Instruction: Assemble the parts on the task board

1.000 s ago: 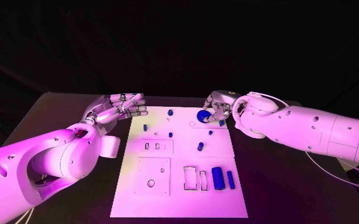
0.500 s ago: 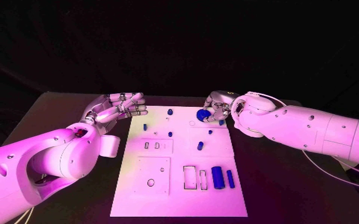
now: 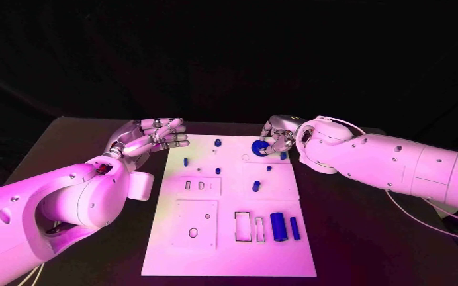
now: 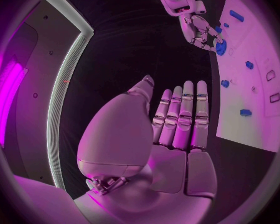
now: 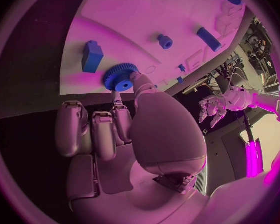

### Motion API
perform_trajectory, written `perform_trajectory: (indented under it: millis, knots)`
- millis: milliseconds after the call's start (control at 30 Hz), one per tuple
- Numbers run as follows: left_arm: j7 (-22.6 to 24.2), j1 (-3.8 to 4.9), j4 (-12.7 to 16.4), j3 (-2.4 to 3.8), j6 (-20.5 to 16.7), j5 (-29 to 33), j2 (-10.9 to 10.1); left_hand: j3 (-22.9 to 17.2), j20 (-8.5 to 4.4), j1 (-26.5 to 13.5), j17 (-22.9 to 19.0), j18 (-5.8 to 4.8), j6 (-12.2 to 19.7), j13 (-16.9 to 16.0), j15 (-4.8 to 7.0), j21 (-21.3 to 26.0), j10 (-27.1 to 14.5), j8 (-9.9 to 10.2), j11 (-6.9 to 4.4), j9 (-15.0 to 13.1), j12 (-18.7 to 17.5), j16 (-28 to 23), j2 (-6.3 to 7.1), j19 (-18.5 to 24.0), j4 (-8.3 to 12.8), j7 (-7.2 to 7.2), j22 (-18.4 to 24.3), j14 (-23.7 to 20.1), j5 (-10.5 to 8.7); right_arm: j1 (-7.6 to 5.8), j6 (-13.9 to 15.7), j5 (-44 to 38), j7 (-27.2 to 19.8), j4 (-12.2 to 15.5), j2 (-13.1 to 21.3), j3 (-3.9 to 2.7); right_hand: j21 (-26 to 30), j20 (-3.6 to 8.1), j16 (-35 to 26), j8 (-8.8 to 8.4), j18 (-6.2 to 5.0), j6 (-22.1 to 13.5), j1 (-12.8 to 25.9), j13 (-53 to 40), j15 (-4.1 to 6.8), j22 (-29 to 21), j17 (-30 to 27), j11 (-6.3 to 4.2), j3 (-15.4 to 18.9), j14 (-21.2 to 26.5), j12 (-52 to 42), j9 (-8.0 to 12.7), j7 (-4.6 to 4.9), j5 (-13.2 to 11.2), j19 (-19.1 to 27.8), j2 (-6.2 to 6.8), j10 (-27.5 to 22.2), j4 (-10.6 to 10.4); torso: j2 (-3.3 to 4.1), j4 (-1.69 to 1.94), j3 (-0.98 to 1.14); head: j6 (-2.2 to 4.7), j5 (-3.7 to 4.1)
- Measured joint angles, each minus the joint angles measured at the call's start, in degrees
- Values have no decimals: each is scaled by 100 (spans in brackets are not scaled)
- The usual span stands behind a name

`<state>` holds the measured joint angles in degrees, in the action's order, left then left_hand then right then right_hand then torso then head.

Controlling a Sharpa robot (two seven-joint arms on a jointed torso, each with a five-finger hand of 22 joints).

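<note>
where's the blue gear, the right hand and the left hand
blue gear (image 5: 120, 77): right wrist view, on its toothed face
right hand (image 3: 280, 136): head view, middle of the hand
left hand (image 3: 151, 137): head view, middle of the hand

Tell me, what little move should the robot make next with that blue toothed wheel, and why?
Probably close the fingers firmly on the blue gear and move it to the round mark. The right hand pinches it at the board's far right corner, seemingly near a small round mark on the board, while the left hand hovers open beside the board.
</note>
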<state>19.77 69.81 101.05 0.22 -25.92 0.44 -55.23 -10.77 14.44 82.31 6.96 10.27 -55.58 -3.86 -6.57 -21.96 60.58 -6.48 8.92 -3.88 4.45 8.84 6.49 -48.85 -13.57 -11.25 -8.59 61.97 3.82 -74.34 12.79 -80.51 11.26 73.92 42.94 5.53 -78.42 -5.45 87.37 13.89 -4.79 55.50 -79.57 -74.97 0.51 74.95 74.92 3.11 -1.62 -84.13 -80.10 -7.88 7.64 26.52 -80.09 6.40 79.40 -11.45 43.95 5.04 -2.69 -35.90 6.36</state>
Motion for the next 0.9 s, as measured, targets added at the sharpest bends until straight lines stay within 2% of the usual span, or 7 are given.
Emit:
perform_trajectory:
  millis: [67, 267, 500, 733, 900]
  knots:
    - [-3, 0, 8, 0, 0, 0, -1, 0, 0, 0, 0, 0, 0, 0, 0, 0, 0, 0, 0, 0, 0, -21, 0, 0, 0, 0, 0, 0, 0, 2, 0, -4, -9, 0, -1, -1, -23, -7, 0, 0, 83, 58, -23, 0, 6, 0, 0, -19, -31, 6, -35, -4, -3, -1, -7, -22, 19, 31, 0, 0, -1, 0, 0]
    - [-10, 0, 13, 0, 0, 0, -3, -15, 0, 0, -1, 1, 0, 0, 0, 0, 0, 0, 0, 0, 0, -22, 0, 0, 15, 0, 0, 0, 0, 13, 14, -93, -15, 15, -4, -5, -46, 13, 21, 49, 85, 156, -38, 0, 30, 0, -1, -61, -78, 13, -59, -45, -62, -16, -27, -37, 61, 29, 0, 0, 1, 3, -3]
    - [-18, 0, 8, 0, 1, 0, -8, -15, 0, 0, 6, 0, 0, 0, 0, 0, 0, 0, 0, 0, 0, -22, 0, 0, 15, 0, 0, 0, 0, 43, 104, -299, 11, 114, 9, 2, -72, 33, 21, 51, 85, 186, -45, 1, 43, -1, -1, -81, -86, -1, -87, -79, -49, -49, -47, -43, 81, 37, 0, 0, 3, 14, -4]
    - [-23, 0, 0, 0, 2, 0, -6, -15, 0, 0, 6, 0, 0, 0, 0, 0, 0, 0, 0, 0, 0, -22, 0, 0, 15, 0, 0, 0, 0, 85, 325, -607, 105, 500, 91, 25, -111, 57, 42, 49, 85, 194, -43, 1, 63, -1, -1, -81, -138, 19, -87, -77, -57, 35, -71, -41, 81, -21, 0, -1, 3, 35, -13]
    - [-25, 0, -16, 0, 3, 0, -5, -15, 0, 0, 5, 0, 0, 0, 0, 0, 0, 0, 0, 0, 0, -22, 0, 0, 15, 0, 0, 0, 0, 38, 588, -891, 233, 875, 87, 13, -141, 78, 65, 37, 85, 238, -20, 2, 80, -2, -2, -111, -166, 2, -92, -76, -42, 172, -114, -18, 111, -62, -3, -2, 3, 51, -21]
